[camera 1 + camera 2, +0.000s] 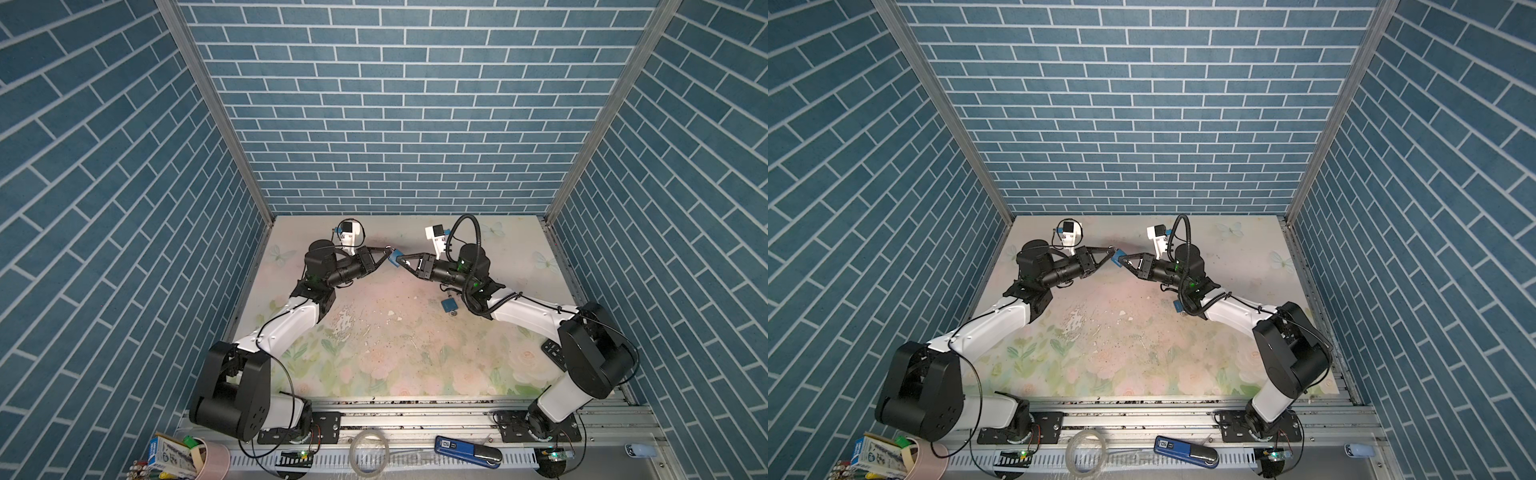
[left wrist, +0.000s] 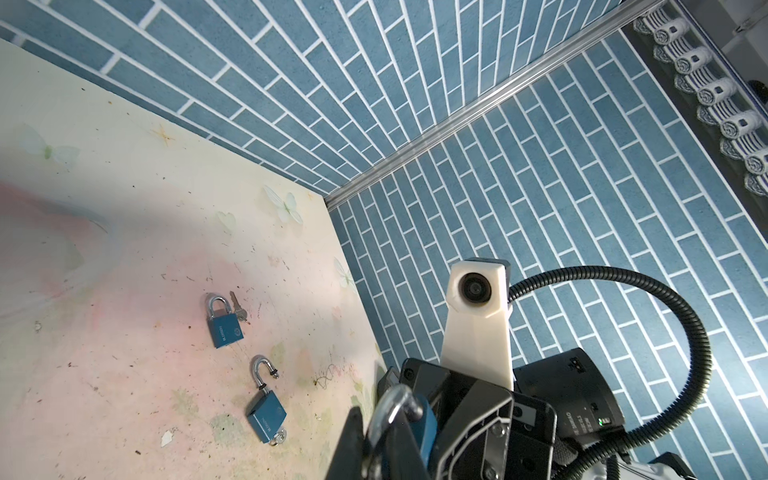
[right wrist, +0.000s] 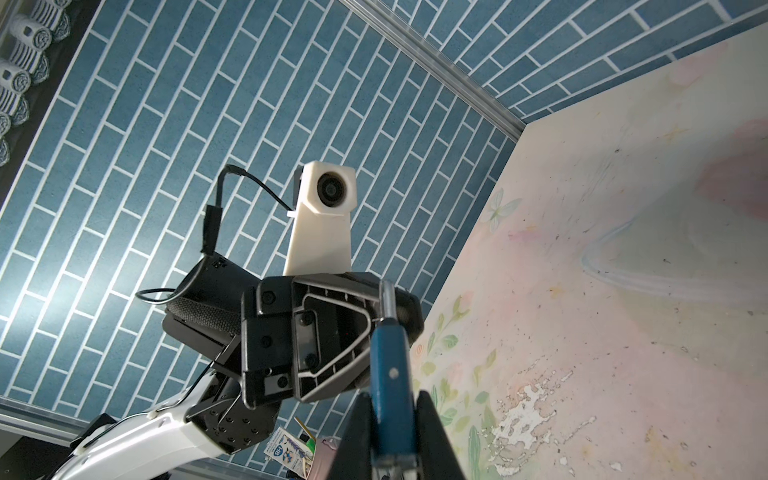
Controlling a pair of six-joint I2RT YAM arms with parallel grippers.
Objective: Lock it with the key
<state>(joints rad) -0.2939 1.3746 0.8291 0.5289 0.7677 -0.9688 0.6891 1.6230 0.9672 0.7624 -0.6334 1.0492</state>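
Padlock (image 1: pixel 395 256) hangs above the counter (image 1: pixel 374 332) in both top views, clamped between left claw (image 1: pixel 387 250) and right claw (image 1: pixel 400 262). Left wrist view: left claw pinched tight on its shackle (image 2: pixel 392 401); key (image 2: pixel 237 305) lies just beside a closed padlock (image 2: pixel 224 328) on the counter. Right wrist view: right claw grips the blue body (image 3: pixel 390 365)
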